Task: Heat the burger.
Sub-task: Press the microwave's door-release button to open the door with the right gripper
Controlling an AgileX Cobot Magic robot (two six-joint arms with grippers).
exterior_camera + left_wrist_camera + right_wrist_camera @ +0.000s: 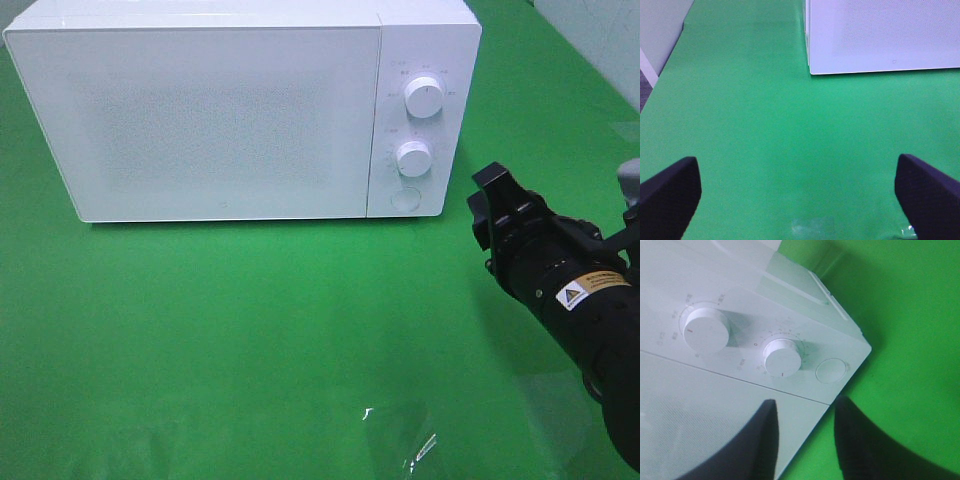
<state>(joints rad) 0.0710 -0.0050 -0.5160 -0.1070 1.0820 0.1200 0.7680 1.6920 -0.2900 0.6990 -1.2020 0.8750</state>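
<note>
Right claw [488, 195], part-spread and empty, points at the microwave's [200, 110] knobs [413, 158]; left claw [797, 167] gapes wide

White microwave [220, 110]: 1 unit, door shut, standing at the back of the green-covered bench [250, 330]. Control panel on its right side: 2 round white knobs, upper [424, 97] above lower [413, 158]; 1 round button [405, 198] beneath them. Clear glossy patch [400, 440]: 1, flat on the bench's near edge.

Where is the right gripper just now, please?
In the exterior high view, the right gripper sits on the right, apart from the microwave, nearest its round button.
</note>
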